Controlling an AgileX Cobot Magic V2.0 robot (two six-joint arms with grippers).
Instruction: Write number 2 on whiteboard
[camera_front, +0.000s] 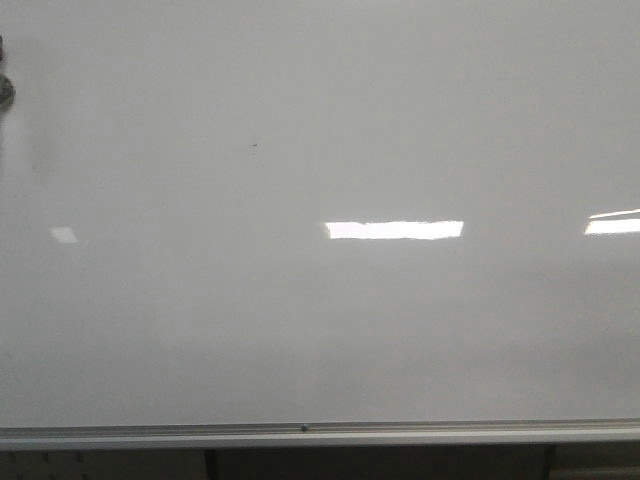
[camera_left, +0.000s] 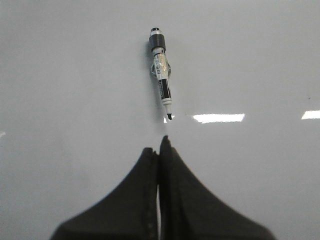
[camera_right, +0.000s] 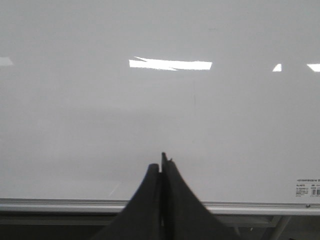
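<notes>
The whiteboard fills the front view, glossy white with bright light reflections and a silver edge rail at the bottom. No number 2 shows on it in any view; only a tiny dark speck. In the left wrist view a black-and-white marker sits in a clear clip on the board, tip pointing toward my left gripper, which is shut and empty a short way from it. My right gripper is shut and empty, facing the board just above the rail. Neither gripper shows in the front view.
A dark rounded object is cut off at the front view's left edge. A small printed label sits on the board near the rail. Dark space with support legs lies below the rail.
</notes>
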